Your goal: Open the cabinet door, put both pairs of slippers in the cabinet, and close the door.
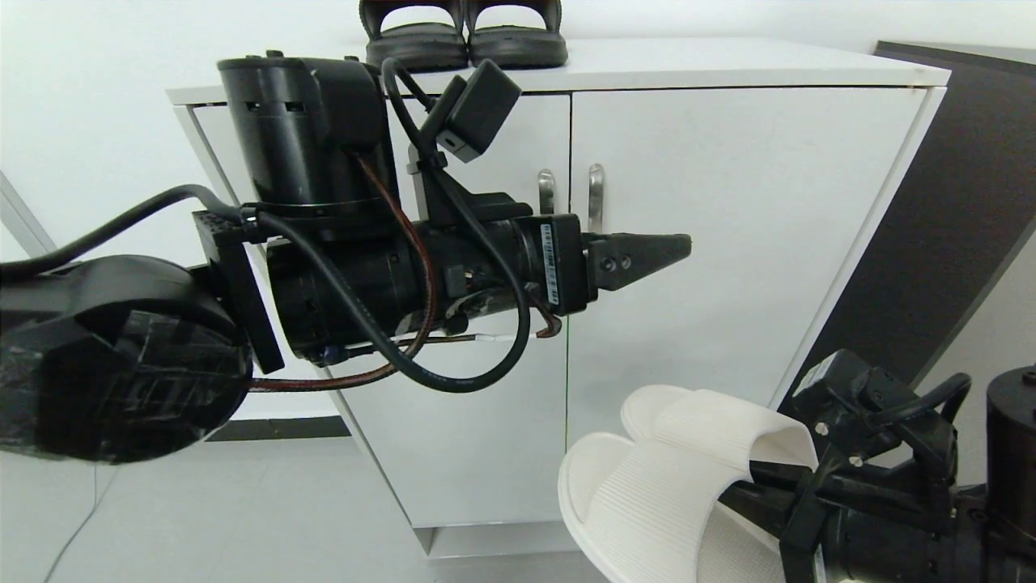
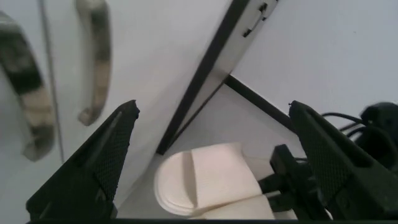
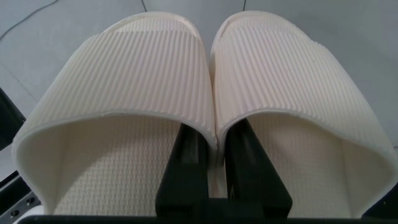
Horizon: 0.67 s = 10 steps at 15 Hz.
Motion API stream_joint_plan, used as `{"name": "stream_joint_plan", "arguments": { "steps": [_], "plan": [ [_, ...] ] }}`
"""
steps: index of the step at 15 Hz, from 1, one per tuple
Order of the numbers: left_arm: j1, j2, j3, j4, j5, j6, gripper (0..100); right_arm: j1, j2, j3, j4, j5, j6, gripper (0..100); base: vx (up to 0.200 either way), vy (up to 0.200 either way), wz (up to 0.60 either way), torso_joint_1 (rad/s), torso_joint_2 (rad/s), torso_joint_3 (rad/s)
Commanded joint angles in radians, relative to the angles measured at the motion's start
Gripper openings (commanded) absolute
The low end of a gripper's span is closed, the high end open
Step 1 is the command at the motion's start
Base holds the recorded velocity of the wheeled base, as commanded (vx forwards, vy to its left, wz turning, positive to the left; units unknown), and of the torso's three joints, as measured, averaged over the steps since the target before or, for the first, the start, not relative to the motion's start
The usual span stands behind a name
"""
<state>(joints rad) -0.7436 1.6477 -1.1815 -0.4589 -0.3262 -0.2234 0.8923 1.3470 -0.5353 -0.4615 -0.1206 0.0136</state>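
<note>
Plainly, the cabinet (image 1: 728, 267) stood with both of its white doors shut. Two metal handles (image 1: 596, 194) hung side by side at the middle seam. On its top, just left of the middle, the black slippers (image 1: 465, 36) sat as a pair, touching each other at the inner sides.

The left gripper (image 1: 647, 257) was held level in front of the doors, just beside the handles, with its tip pointing right. From its wrist camera its fingers (image 2: 93, 168) were spread wide apart with nothing between them. Whether either finger touched a handle could not be told.

The right gripper (image 3: 214, 155) sat low at the near right and carried the white slippers (image 1: 672, 478). One finger was pushed in under each ribbed strap, and the two fingers (image 3: 186, 174) pinched the slippers' adjoining inner walls together. The pair was off the pale floor (image 1: 202, 510), side by side, rounded ends toward the cabinet, in front of the lower part of the right door and outside the cabinet.
</note>
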Motion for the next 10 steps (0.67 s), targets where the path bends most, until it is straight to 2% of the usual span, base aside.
{"name": "stream_joint_plan", "arguments": {
  "steps": [1, 6, 10],
  "plan": [
    [0.015, 0.011, -0.015, 0.000, 0.016, 0.003, 100, 0.000, 0.004, 0.000, 0.000, 0.001, 0.000, 0, 0.000, 0.000, 0.00, 0.000, 0.00, 0.000],
    [0.020, 0.018, -0.056, 0.008, 0.087, 0.007, 100, 0.000, 0.001, 0.003, 0.000, -0.001, -0.001, 0, 0.000, 0.000, 0.00, 0.000, 0.00, 0.000],
    [0.032, 0.072, -0.075, 0.006, 0.091, 0.007, 100, 0.000, -0.003, 0.006, -0.002, -0.001, -0.001, 0, 0.000, 0.000, 0.00, 0.000, 0.00, 0.000]
  ]
}}
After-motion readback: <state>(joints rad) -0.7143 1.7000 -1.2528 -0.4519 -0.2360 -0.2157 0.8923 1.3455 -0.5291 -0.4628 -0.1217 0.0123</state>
